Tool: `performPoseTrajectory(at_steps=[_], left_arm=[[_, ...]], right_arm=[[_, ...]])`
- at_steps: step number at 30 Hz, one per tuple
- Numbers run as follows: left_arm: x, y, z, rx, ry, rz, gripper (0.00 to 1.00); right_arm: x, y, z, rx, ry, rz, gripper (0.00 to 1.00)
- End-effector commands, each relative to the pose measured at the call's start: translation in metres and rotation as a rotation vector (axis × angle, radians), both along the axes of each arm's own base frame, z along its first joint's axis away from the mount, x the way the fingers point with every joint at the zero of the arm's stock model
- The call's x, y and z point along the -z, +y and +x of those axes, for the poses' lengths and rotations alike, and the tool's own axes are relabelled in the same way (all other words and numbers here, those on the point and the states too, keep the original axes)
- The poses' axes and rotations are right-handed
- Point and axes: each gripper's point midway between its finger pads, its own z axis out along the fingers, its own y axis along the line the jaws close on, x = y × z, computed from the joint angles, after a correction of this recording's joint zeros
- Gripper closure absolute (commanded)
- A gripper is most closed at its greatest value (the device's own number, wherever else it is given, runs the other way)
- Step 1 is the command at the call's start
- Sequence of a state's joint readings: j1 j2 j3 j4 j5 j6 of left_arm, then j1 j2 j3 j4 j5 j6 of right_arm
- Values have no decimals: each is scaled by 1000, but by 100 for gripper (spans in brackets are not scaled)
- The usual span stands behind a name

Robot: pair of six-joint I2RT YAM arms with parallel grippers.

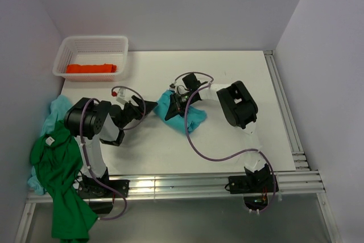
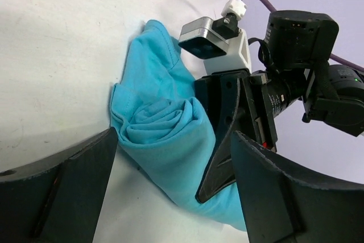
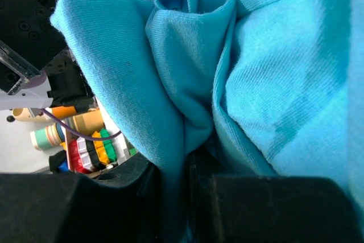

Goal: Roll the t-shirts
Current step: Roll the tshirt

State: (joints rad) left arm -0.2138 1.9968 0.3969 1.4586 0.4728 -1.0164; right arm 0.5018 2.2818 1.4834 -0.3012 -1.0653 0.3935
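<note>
The turquoise t-shirt [image 1: 187,115] lies partly rolled mid-table; its rolled end shows in the left wrist view [image 2: 156,126] and fills the right wrist view [image 3: 187,66]. My right gripper [image 1: 173,106] is shut on a fold of it, cloth pinched between the jaws [image 3: 173,197]. My left gripper [image 1: 149,106] is open and empty, just left of the roll, its fingers [image 2: 62,180] wide apart. The orange t-shirt [image 1: 91,68] lies rolled in the basket. The dark green t-shirt [image 1: 60,180] hangs over the table's left edge on the pale blue one [image 1: 55,112].
The white mesh basket [image 1: 91,46] stands at the back left corner. Walls close in on the left, back and right. A metal rail [image 1: 287,118] runs along the table's right edge. Purple cables loop round both arms.
</note>
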Motion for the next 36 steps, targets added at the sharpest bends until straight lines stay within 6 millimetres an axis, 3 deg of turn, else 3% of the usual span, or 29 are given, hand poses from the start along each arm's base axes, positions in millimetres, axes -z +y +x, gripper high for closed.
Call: performPoseTrajectory(at_steps=[1, 9, 13, 19, 20, 23, 24, 27, 29, 33, 36], left_arm=[[88, 9, -36, -35, 339, 119, 13], [96, 0, -31, -51, 391, 255, 19], [99, -4, -30, -35, 410, 254, 43], [79, -17, -9, -1, 350, 269, 69], [85, -17, -14, 17, 378, 322, 74], [70, -19, 6, -2, 344, 424, 97], [69, -19, 8, 2, 368, 458, 100], [63, -17, 14, -11, 380, 509, 100], [60, -18, 18, -9, 385, 516, 100], [63, -24, 17, 17, 410, 517, 100], [59, -25, 18, 14, 404, 525, 100]], right_arm=[[20, -6, 7, 38, -6, -42, 100], [13, -6, 7, 40, -16, -26, 100], [12, -6, 6, 39, -14, -18, 100], [10, -5, 4, 35, -12, -11, 100], [9, -6, 3, 33, -10, -7, 98], [5, -8, 3, 37, -43, -12, 73], [3, -9, 3, 34, -62, -13, 69], [-13, -13, 3, 46, -133, -30, 50], [-16, -16, 0, 49, -164, -53, 42], [-31, -22, -2, 71, -266, -101, 37], [-28, -37, -4, 107, -298, -208, 37]])
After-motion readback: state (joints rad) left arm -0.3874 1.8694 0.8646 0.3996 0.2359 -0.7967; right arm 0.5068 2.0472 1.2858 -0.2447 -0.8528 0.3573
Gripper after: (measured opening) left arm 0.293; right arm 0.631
